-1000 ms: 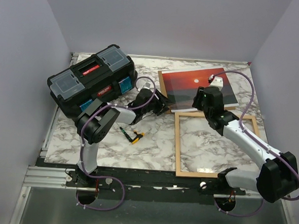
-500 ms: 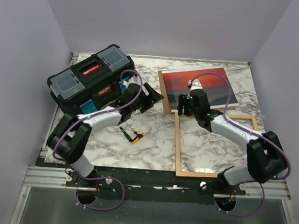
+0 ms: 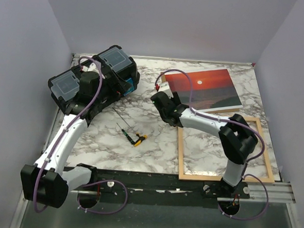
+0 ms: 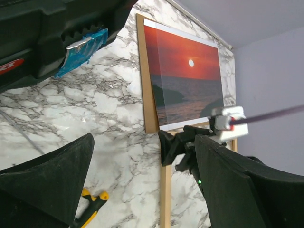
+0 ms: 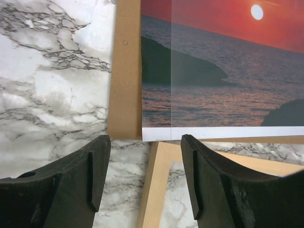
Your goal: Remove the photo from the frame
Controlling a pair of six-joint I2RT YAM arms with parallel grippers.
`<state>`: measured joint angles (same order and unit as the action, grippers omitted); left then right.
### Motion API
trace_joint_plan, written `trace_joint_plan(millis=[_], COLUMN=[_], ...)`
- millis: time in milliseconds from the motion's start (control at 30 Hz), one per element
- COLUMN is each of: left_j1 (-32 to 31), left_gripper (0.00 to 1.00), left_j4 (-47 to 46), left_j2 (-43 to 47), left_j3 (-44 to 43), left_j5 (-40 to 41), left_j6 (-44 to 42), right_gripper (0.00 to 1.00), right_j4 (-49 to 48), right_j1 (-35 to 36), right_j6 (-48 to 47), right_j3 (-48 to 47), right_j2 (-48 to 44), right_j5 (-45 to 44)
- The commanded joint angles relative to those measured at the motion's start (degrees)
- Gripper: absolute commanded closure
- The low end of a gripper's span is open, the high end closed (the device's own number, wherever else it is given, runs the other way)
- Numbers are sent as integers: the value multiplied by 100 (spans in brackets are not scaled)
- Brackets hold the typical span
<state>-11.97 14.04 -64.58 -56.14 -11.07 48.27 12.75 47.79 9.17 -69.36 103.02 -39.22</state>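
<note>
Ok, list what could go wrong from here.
1. The open right tool hovers where the photo, the brown backing board and the frame corner meet; closing there could grab the board or frame too.
2. The photo lies flat on the board, so pinching its edge may crease it.

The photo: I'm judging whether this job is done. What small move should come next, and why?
Probably draw the right tool back toward its base. The photo lies on the backing board, outside the frame, which sits beside it with no photo in it. The tool is open and holds nothing.
</note>
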Motion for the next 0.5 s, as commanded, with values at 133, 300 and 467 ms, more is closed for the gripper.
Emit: trace_joint_plan(millis=[133,300,467], left_j1=[478,553,624], left_gripper=[10,10,10], left_j4=[466,308,199], left_j2=[516,561,565], left_j3=[176,386,487], left_j5=[-700,-832,-930], left_j6=[-547,-473,-399], right_gripper=[40,45,48], right_j4=[845,715,737], right_j1=[280,288,284], right_j6=[-349,-685,-745], right_j3=[-904,-994,-1140], right_j2=[1109,1368,1554], right_j5=[-1608,-1648,-1629])
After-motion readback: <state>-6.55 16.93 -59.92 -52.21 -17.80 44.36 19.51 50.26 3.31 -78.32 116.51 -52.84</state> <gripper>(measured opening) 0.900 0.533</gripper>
